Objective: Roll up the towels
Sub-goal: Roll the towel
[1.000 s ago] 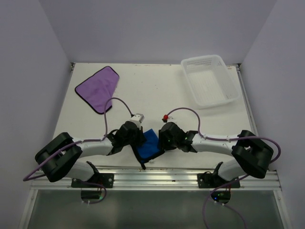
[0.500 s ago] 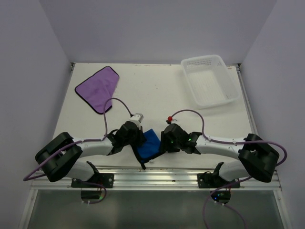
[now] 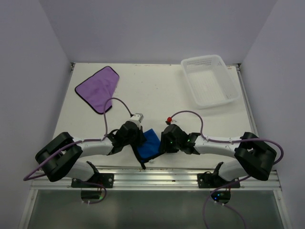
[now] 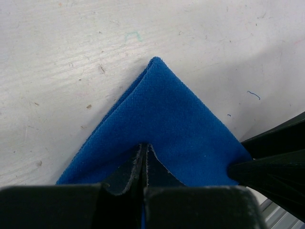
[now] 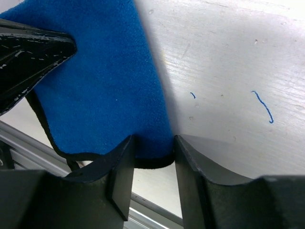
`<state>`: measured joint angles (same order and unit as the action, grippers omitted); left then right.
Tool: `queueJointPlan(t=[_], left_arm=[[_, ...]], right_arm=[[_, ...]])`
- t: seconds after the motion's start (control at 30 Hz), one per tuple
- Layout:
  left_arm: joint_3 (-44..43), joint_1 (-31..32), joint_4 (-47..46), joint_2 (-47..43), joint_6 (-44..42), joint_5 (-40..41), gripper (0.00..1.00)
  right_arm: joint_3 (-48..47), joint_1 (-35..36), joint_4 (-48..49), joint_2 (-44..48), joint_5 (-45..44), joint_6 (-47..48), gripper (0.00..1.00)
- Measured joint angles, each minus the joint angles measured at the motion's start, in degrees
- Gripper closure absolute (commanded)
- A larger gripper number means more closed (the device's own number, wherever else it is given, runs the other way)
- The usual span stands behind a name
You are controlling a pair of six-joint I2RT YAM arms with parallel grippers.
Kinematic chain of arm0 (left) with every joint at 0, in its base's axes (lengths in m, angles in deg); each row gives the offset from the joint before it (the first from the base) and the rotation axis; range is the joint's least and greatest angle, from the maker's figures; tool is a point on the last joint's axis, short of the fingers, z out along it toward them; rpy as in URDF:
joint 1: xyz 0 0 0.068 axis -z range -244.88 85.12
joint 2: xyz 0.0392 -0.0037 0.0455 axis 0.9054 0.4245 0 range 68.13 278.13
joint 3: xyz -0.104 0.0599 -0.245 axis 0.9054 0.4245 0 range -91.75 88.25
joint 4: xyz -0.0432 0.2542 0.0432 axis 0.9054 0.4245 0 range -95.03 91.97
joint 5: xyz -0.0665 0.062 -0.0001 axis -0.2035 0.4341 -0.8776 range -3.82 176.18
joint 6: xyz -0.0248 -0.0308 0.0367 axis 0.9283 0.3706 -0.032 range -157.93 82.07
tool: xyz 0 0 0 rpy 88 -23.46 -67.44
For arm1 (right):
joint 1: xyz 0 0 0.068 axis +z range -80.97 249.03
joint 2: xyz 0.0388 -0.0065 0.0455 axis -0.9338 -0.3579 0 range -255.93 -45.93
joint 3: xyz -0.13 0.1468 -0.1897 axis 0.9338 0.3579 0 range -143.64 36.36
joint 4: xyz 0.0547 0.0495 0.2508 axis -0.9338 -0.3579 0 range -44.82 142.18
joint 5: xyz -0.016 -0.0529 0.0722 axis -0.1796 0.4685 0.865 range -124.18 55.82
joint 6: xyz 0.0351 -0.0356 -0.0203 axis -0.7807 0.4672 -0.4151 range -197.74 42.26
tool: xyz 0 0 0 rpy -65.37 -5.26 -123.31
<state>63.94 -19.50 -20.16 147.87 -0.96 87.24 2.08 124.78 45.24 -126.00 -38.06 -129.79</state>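
Left hand (image 4: 144, 151) clamped shut on folded blue towel (image 4: 167, 119) at worktop (image 3: 157, 90) near edge between the arms, right hand (image 5: 152, 145) part-open straddling its hem, purple towel (image 3: 97, 87) flat far-left.

Blue towel (image 4: 162, 119) near part hidden behind left fingers (image 4: 125, 174); layers unclear.
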Motion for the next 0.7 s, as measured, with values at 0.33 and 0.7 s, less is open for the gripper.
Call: queueJointPlan(t=[0.33, 0.7], left_arm=[[-0.02, 0.02, 0.02, 0.00, 0.00, 0.42, 1.00], [-0.37, 0.02, 0.20, 0.26, 0.11, 0.44, 1.00]], right_arm=[[0.04, 0.00, 0.57, -0.92, 0.55, -0.72, 0.82], [-1.05, 5.62, -1.40, 0.63, -5.68, 4.92, 0.98]])
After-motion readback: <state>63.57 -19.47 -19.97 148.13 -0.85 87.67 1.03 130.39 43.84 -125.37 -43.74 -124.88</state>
